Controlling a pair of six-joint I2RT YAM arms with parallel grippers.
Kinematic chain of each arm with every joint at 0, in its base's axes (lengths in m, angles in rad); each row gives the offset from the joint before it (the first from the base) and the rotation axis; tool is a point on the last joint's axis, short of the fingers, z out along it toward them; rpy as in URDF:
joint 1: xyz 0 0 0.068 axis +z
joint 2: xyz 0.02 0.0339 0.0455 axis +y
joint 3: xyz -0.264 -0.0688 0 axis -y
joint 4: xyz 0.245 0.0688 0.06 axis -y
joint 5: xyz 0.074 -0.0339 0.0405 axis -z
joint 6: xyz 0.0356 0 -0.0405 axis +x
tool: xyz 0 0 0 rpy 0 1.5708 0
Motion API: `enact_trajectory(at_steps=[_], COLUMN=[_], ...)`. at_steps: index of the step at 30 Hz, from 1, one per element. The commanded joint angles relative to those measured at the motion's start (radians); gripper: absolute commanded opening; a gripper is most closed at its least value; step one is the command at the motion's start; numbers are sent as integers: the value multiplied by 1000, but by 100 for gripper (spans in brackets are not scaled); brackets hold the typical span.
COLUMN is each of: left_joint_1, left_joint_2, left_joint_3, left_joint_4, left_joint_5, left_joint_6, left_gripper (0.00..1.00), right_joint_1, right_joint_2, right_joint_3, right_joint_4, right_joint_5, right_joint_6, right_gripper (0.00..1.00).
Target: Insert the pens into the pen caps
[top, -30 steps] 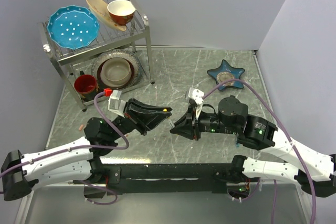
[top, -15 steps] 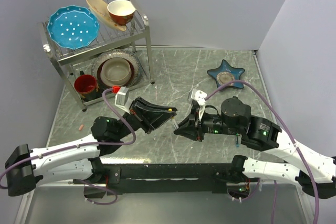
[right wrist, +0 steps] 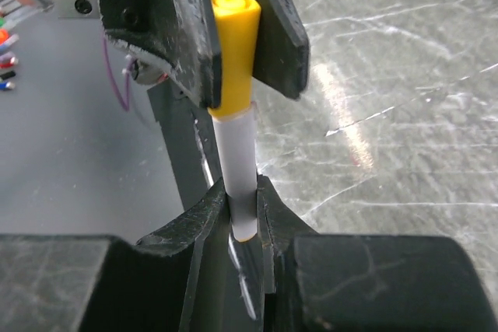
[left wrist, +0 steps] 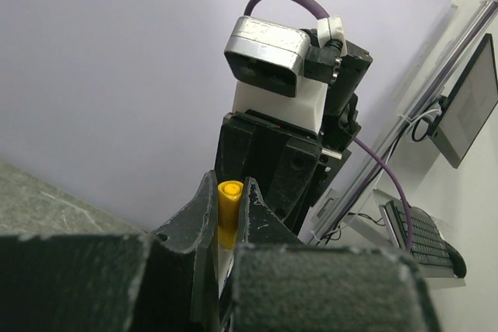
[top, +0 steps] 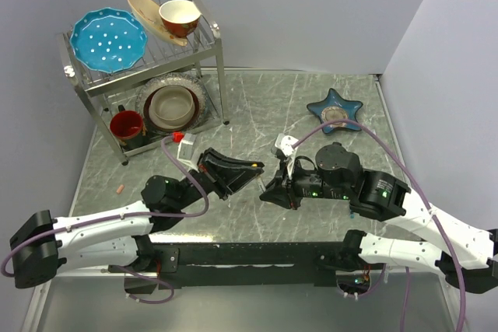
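veined tabletop [top: 264, 106]; glossy cylindrical cap [right wrist: 233, 44], white pen [right wrist: 236, 176]

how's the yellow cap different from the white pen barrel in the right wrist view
The yellow cap is wider and bright; the white pen barrel is thinner and pale. The left gripper clamps the cap, the right gripper clamps the barrel. Both stand in one line, meeting end to end.

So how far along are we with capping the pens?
Nothing looks finished yet. In hand: the left gripper clamps the yellow-orange cap, the right gripper holds the white pen, and its barrel runs into the cap, so this pair looks nearly seated. Left: release it, then deal with the small pink piece on the table; I can see other pens at the left edge of the right wrist view.
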Motion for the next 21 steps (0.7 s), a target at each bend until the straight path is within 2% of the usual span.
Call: enact_trajectory(at_steps=[1, 7, 13, 21], left_joint_1=[-110, -122, -125, -130], left_joint_2=[9, 20, 73, 66], left_joint_3=[-127, -100, -133, -107], left_joint_4=[-373, -425, -268, -466], left_joint_5=[428, 428, 440, 436], left_joint_6=[-46, 6, -57, 15], left_gripper=[1, 1, 1, 1], right_joint_1=[-82, -80, -82, -86], right_joint_2=[-52, -28, -19, -6], right_joint_3=[151, 179, 119, 188], right_joint_4=[927, 911, 954, 911], right_joint_5=[179, 156, 186, 188], right_joint_6=[32, 96, 113, 82], right_gripper=[0, 0, 0, 0])
